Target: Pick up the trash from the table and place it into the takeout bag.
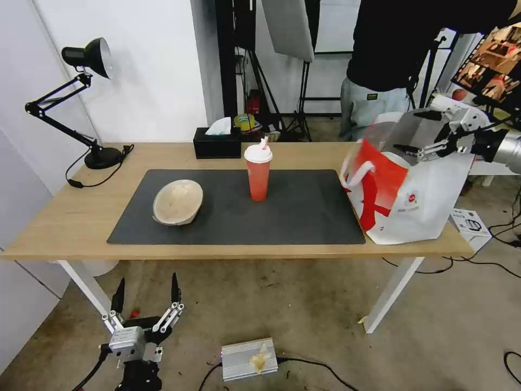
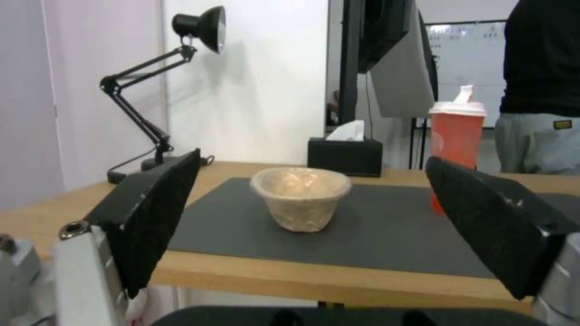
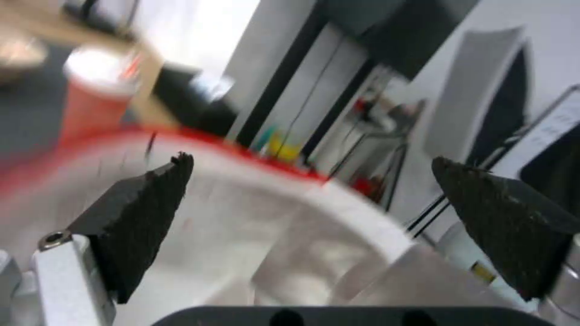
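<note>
I'm looking at a lab or studio test bay, not a home. Bare concrete floor [image 1: 304, 304] with loose cables [image 1: 504, 233] and a metal power brick [image 1: 248, 359] lying on it. Light stands [image 1: 300, 103] and a reflector panel [image 1: 288, 26] behind the table [image 1: 70, 222]. Plain white walls [image 1: 157, 65], a whiteboard [image 2: 462, 59] in back, black desk lamp [image 1: 81, 98] on the tabletop.
</note>
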Available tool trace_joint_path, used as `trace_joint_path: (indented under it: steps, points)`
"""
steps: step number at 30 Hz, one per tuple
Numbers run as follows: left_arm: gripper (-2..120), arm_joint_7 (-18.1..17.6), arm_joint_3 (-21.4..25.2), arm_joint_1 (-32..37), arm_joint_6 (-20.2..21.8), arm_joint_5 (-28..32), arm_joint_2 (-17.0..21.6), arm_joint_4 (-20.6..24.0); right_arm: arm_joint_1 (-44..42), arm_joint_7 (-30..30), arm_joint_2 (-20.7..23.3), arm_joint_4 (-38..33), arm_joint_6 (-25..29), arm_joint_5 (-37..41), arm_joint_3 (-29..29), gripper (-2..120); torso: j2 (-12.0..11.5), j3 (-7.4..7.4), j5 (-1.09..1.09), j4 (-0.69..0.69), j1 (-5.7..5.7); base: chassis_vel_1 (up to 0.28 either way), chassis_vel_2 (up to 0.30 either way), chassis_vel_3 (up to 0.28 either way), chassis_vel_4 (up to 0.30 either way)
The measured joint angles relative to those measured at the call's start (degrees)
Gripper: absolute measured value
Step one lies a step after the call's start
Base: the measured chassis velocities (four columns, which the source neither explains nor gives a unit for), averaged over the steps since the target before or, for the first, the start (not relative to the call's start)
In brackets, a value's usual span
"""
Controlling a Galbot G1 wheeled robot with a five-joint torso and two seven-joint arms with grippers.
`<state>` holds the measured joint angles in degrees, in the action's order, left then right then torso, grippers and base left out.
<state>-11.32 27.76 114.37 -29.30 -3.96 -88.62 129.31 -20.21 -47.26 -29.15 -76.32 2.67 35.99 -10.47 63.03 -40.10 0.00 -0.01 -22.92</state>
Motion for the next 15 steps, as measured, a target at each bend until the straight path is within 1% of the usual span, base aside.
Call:
trace_joint_path:
  steps: [1, 2, 5, 6, 7, 9, 15]
  points:
    - [100, 0.0, 0.0, 0.0, 0.0, 0.0, 0.0, 0.0, 0.0, 0.0, 0.0, 0.0, 0.0, 0.0, 0.0, 100, 0.0, 0.0, 0.0, 0.0, 0.0, 0.0, 0.0, 0.0, 0.0]
    - [100, 0.0, 0.0, 0.0, 0.0, 0.0, 0.0, 0.0, -0.4, 2.1, 0.1, -1.0, 0.0, 1.3, -0.1, 100, 0.0, 0.0, 0.0, 0.01, 0.0, 0.0, 0.0, 0.0, 0.0]
    - [100, 0.0, 0.1, 0.0, 0.0, 0.0, -0.2, 0.0, -2.1, 12.6, 0.1, -6.2, 0.7, 6.2, -0.5, 100, 0.0, 0.0, 0.0, 0.01, 0.0, 0.0, 0.0, 0.0, 0.0]
    - [100, 0.0, 0.1, 0.0, 0.0, 0.0, -0.2, 0.0, -2.1, 12.6, 0.1, -6.2, 0.7, 6.2, -0.5, 100, 0.0, 0.0, 0.0, 0.01, 0.0, 0.0, 0.0, 0.0, 0.0]
    - [100, 0.0, 0.2, -0.1, 0.0, 0.0, -0.2, 0.0, -2.3, 15.6, -0.1, -7.6, 1.0, 7.2, -0.5, 100, 0.0, 0.0, -0.01, 0.01, 0.0, 0.0, 0.0, 0.0, 0.0]
    - [100, 0.0, 0.3, -0.1, 0.0, 0.0, -0.3, 0.1, -2.3, 17.9, -0.3, -8.6, 1.3, 7.8, -0.6, 100, 0.0, 0.0, -0.01, 0.01, 0.0, 0.0, 0.0, 0.0, 0.0]
    - [100, 0.0, 0.4, 0.0, 0.0, 0.0, -0.8, 0.2, -1.7, 20.8, -0.6, -10.1, 2.3, 9.2, -0.6, 100, 0.0, 0.0, -0.01, 0.01, 0.0, 0.0, 0.0, 0.0, 0.0]
